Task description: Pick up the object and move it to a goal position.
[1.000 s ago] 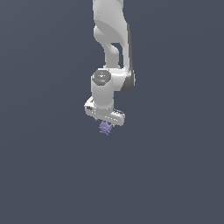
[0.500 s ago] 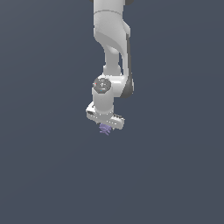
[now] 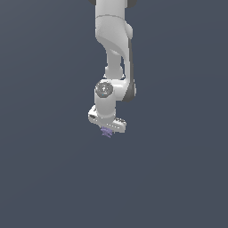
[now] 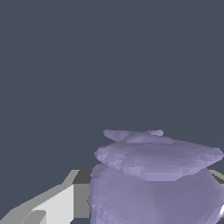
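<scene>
Risen slightly since a second ago, arm and load sit a little higher
White fingers (image 3: 107,130) pinch the lavender object (image 3: 106,132), which hangs just beneath them against plain grey

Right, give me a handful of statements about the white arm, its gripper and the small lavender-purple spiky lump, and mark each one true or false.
1. The small lavender-purple spiky lump sits directly under the white gripper in the exterior view. True.
2. The lump is far larger than the gripper in the exterior view. False: it is much smaller.
3. The white arm enters from the bottom of the exterior view. False: it comes down from the top.
4. In the wrist view the lump fills much of the picture, beside a pale gripper finger. True.
5. A red cube lies beside the lump. False: no such cube is visible.
</scene>
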Robot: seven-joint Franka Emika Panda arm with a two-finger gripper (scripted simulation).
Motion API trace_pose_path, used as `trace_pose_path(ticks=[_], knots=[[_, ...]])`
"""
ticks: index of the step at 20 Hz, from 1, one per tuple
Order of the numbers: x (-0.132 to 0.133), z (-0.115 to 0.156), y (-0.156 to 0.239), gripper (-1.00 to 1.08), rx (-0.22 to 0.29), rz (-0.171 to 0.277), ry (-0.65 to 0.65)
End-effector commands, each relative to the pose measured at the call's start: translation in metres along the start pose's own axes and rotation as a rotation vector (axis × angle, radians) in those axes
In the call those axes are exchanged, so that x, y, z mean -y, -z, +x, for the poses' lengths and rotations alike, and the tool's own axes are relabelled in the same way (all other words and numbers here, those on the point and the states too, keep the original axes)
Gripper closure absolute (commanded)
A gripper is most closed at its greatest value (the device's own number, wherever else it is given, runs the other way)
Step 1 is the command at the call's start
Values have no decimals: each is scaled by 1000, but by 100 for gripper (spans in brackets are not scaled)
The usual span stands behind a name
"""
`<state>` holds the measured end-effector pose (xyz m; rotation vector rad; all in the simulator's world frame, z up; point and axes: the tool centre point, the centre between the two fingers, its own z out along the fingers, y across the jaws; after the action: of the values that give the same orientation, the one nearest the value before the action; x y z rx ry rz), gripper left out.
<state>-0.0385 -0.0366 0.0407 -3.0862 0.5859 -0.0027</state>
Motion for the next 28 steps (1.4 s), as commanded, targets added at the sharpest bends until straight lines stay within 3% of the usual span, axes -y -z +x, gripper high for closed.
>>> trace_pose_path(ticks=[1,15,28], knots=[[0,-1,-1,108,2,-1,0],[-8,2,23,108,0,0,0],[-49,12,132,108,1,1,-1]])
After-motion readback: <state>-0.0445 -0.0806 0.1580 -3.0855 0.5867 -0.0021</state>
